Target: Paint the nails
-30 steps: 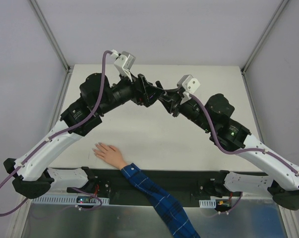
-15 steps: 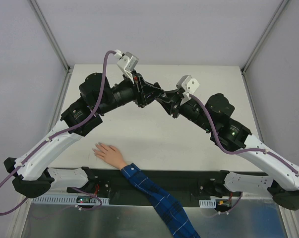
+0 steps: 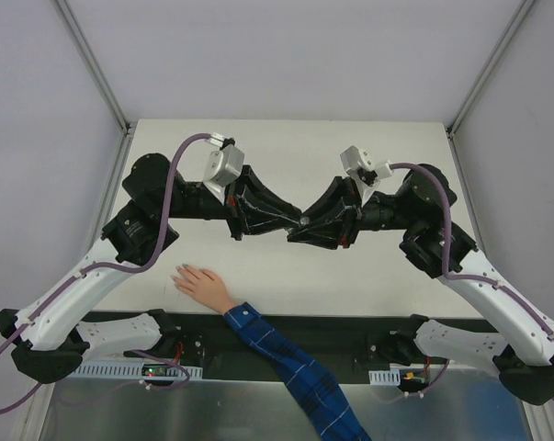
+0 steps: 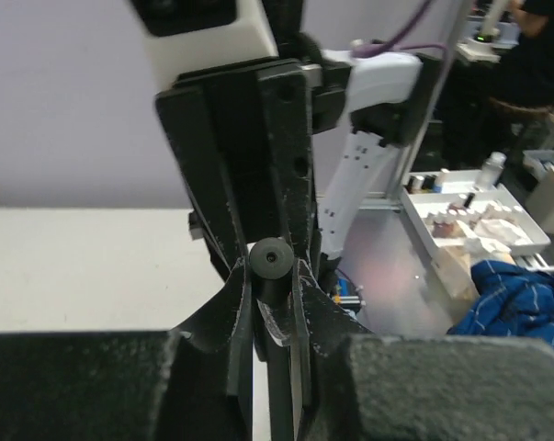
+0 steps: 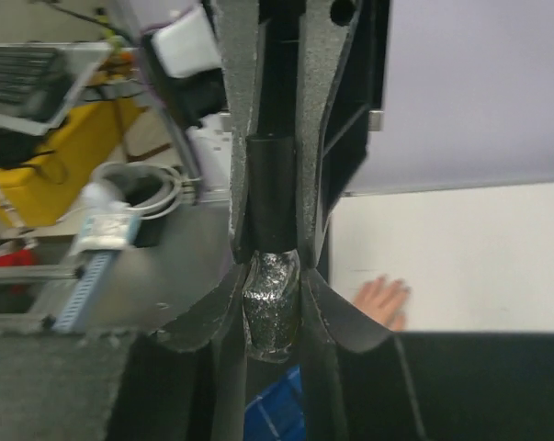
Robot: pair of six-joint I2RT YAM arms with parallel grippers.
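Note:
My two grippers meet tip to tip above the middle of the white table (image 3: 286, 266). The right gripper (image 3: 299, 231) (image 5: 272, 294) is shut on a small dark glittery bottle (image 5: 272, 312). The left gripper (image 3: 293, 220) (image 4: 269, 276) is shut on the bottle's black cap (image 4: 269, 262) (image 5: 272, 188). A pale hand (image 3: 199, 281) (image 5: 382, 299) lies flat with spread fingers near the table's front edge, below and left of the grippers. Its nails (image 3: 178, 276) are too small to make out. A blue plaid sleeve (image 3: 290, 363) (image 4: 520, 294) covers the arm.
Both arms stretch across the table's middle, elbows out to the sides. Metal frame posts (image 3: 93, 64) stand at the back corners. Off the table, a white tray (image 4: 469, 220) holds small bottles, and a yellow box (image 5: 65, 156) and cables lie beyond the front edge.
The left gripper has shut on the cap. Both wrists have swung toward the near side and levelled out, the joined grippers now closer to the hand.

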